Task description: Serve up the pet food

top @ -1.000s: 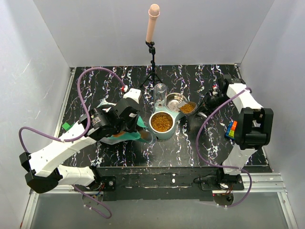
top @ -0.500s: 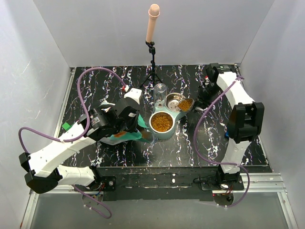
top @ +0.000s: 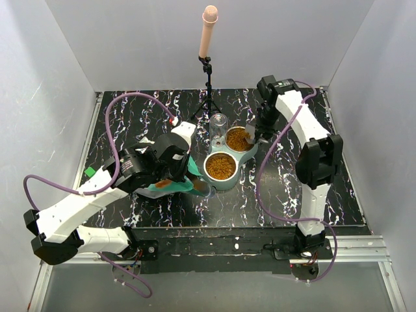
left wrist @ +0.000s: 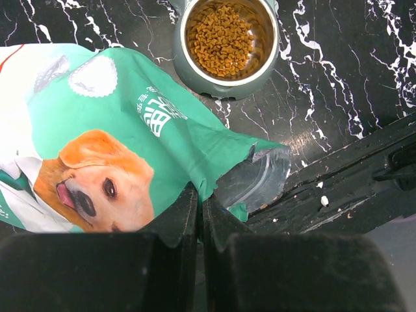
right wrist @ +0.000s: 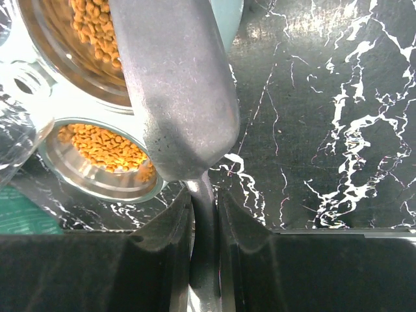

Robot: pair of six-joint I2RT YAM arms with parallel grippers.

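Left end effector (left wrist: pixel 199 198) pinches the edge of the teal pet-food bag (left wrist: pixel 117 110) lying on the bench (left wrist: pixel 338 65); right end effector (right wrist: pixel 205 201) clamps a metal scoop (right wrist: pixel 175 84) above bowls (right wrist: pixel 97 186) of kibble (right wrist: pixel 97 146).

Black white-veined marble tabletop (top: pixel 130 120) within plain white walls (top: pixel 143 45).

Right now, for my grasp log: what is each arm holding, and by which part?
Left fingers: food bag, by the edge beside its mouth. Right fingers: scoop, by its handle.
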